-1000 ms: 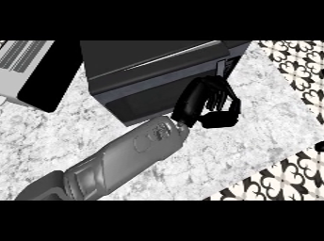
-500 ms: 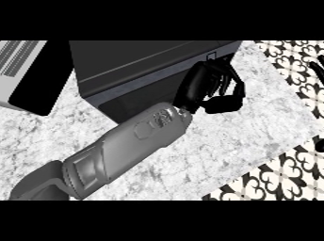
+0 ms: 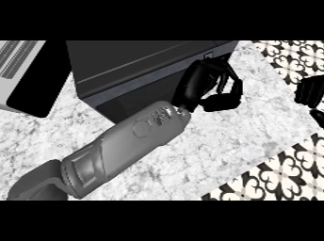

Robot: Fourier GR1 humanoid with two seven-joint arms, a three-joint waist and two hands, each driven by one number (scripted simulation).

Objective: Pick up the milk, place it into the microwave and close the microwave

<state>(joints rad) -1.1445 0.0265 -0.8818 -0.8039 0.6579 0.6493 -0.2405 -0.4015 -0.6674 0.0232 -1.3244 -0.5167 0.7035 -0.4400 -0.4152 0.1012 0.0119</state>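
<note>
Microwave [image 3: 144,70] door under my curled, empty left robot hand [image 3: 210,87]: I should push it flush; milk unseen.

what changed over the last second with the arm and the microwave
The left hand, fingers curled, has moved up and to the right along the dark microwave's right edge. The whole scene has shifted left in view, so more of the right hand now shows at the right edge. The milk is not visible; the marble counter looks unchanged.
</note>
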